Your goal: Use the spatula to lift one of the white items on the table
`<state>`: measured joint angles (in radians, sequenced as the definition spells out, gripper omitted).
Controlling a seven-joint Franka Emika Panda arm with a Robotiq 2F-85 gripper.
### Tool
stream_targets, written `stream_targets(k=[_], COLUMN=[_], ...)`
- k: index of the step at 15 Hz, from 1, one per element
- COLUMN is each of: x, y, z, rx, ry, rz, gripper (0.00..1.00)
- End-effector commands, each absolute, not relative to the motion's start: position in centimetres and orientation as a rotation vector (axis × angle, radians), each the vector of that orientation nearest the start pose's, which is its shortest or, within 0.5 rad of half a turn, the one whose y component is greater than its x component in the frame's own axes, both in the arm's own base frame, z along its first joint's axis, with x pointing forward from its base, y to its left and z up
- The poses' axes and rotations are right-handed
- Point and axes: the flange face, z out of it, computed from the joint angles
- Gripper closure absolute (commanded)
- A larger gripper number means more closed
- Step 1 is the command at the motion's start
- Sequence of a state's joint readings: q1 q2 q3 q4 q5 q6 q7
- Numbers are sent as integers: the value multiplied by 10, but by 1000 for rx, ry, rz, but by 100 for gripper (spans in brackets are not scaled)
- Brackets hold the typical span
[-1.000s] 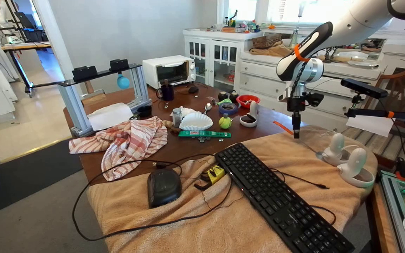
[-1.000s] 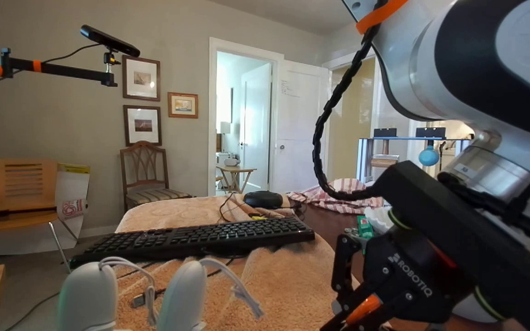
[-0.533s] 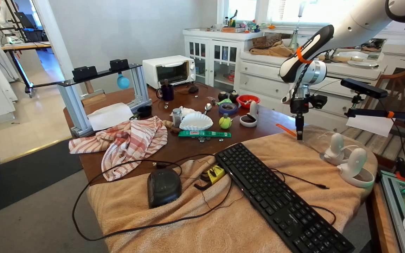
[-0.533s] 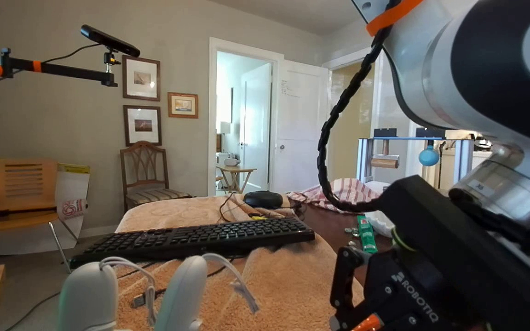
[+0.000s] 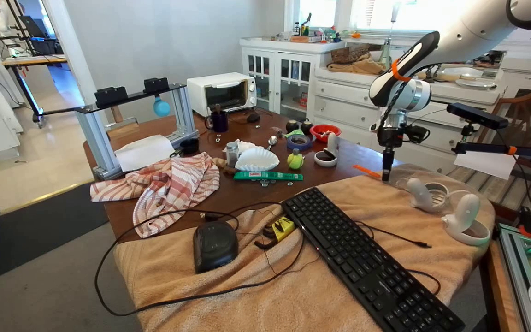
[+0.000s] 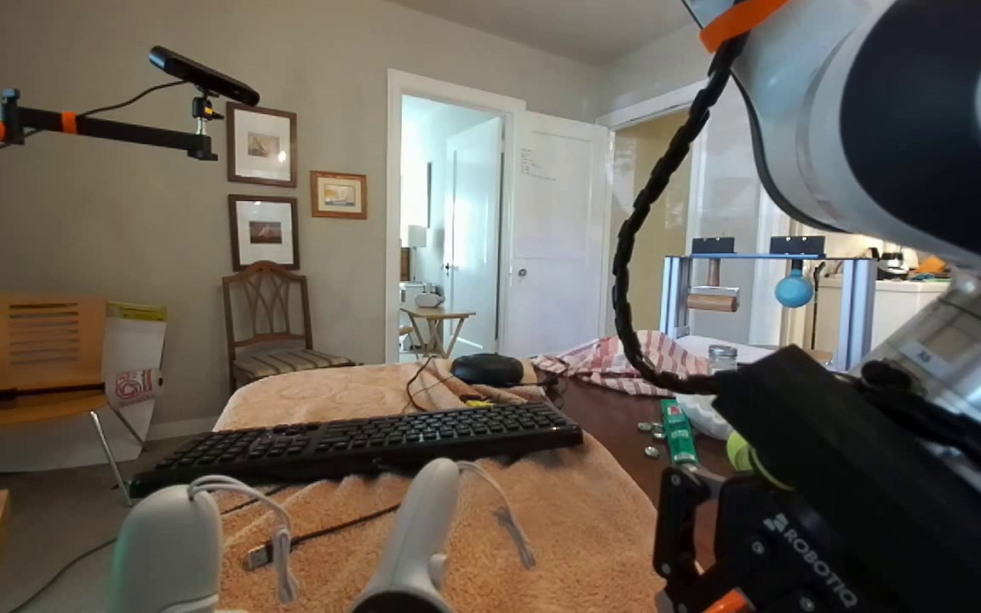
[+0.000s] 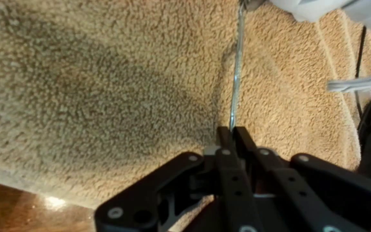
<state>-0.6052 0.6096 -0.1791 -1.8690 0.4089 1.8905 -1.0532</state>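
Note:
My gripper [image 5: 386,177] is shut on the thin metal shaft [image 7: 236,77] of the spatula, low over the tan cloth. The spatula's orange handle [image 5: 366,171] sticks out behind the fingers in an exterior view. Its blade end runs toward a white controller-like item [image 5: 422,196], which leans over on the cloth with its ring showing. I cannot tell whether the blade is under it. It also shows in the wrist view [image 7: 314,8]. A second white item [image 5: 464,216] stands beside it near the table edge. A third white item [image 5: 332,147] sits on the bare brown table [image 5: 339,175].
A black keyboard [image 5: 367,258] lies across the cloth with cables near it. A tennis ball [image 5: 295,160], a white scalloped dish [image 5: 257,160], blue tape [image 5: 298,142], a red bowl [image 5: 325,131] and a green package [image 5: 268,176] stand farther along. A camera arm [image 5: 477,115] hangs at the right.
My gripper shifted slightly one way, then back with the spatula. The nearer white item has tipped over and shifted toward the gripper. The second white item has barely moved.

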Motion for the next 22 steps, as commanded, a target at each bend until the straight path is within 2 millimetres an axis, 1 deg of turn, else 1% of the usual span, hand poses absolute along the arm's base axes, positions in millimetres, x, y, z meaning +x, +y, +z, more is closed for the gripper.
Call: stream_targets(k=[1,7,10,12,16,18,22], x=[429,432,436,444,460,467,483], y=[-384,-382,-382,-383,-385,-383,-374], z=[160,156,162,177,214,232,260], rx=[-2591,-2635,-2652,-2670,-2681,-2660,-2608], ry=[-14,-3,7,9,8,13,21], rz=[73,23,1,-65,-254,-364,-548], gripper=[98,98,98,98,98,98,98])
